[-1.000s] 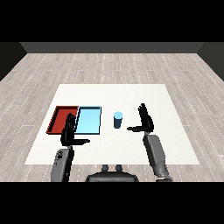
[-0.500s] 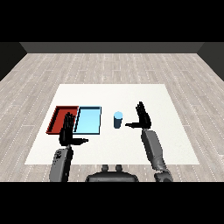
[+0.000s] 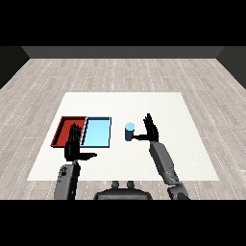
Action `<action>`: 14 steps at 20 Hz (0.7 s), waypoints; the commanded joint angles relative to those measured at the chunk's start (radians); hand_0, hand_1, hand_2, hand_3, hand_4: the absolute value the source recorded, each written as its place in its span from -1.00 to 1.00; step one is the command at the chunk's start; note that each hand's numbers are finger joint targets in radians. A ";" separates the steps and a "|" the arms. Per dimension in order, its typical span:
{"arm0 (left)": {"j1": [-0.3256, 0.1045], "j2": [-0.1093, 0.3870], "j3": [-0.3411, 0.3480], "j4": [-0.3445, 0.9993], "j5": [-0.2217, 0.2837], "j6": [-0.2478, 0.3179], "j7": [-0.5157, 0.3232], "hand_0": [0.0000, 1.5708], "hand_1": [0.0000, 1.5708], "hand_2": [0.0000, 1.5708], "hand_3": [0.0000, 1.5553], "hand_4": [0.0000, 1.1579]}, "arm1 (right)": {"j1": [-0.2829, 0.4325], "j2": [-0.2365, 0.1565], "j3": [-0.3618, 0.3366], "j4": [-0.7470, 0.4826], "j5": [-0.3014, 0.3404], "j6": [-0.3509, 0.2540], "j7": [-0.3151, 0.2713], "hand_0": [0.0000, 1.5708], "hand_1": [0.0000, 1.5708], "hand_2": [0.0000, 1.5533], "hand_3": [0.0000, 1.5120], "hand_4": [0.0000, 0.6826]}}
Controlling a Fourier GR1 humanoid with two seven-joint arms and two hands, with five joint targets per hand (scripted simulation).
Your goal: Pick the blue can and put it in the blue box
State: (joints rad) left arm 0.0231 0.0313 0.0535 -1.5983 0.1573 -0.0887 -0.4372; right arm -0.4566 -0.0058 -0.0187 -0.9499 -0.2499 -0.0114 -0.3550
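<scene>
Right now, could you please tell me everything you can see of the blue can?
The blue can is a small upright cylinder with a pale blue top and a darker blue side. It stands on the white table, just right of the light blue tray and outside it. The right hand is open close beside its right side, thumb reaching toward it; whether they touch cannot be told. Nothing curls round the can.
</scene>
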 commanded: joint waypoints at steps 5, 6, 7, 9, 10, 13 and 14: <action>-0.088 0.043 0.064 0.043 0.050 -0.013 0.049 -1.00 -1.00 -1.00 -1.00 -1.00 | -0.081 0.006 0.026 0.225 -0.056 -0.005 -0.149 -1.00 -1.00 -1.00 -1.00 -1.00; -0.095 0.057 0.090 0.122 0.063 -0.054 -0.032 -1.00 -1.00 -1.00 -1.00 -1.00 | -0.036 0.006 0.028 0.145 -0.048 0.015 -0.078 -1.00 -1.00 -1.00 -1.00 -1.00; -0.089 0.003 0.026 0.063 0.000 0.029 0.005 -1.00 -1.00 -1.00 -1.00 -1.00 | -0.076 0.006 0.023 0.204 -0.050 0.004 -0.097 -1.00 -1.00 -1.00 -1.00 -1.00; -0.055 0.007 0.027 0.084 -0.011 0.019 -0.022 -1.00 -1.00 -1.00 -1.00 -1.00 | -0.073 0.005 0.112 0.207 -0.112 -0.042 -0.115 -1.00 -1.00 -1.00 -1.00 -1.00; -0.025 0.039 0.052 -0.002 0.044 -0.017 0.034 -1.00 -1.00 -1.00 -1.00 -1.00 | -0.093 -0.007 -0.001 0.224 -0.061 0.026 -0.093 -1.00 -1.00 -1.00 -1.00 -1.00; -0.050 -0.009 -0.002 0.018 -0.015 0.036 0.031 -1.00 -1.00 -1.00 -1.00 -1.00 | -0.049 0.005 0.035 0.206 -0.041 0.013 -0.106 -1.00 -1.00 -1.00 -1.00 -1.00; -0.032 -0.011 0.001 0.000 -0.007 0.030 0.010 -1.00 -1.00 -1.00 -1.00 -1.00 | -0.069 0.005 0.037 0.256 -0.062 0.020 -0.162 -1.00 -1.00 -1.00 -1.00 -1.00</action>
State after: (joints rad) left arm -0.0136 0.0357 0.0670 -1.5837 0.1597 -0.0744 -0.4236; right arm -0.5222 -0.0044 0.0236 -0.7455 -0.3119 -0.0051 -0.4625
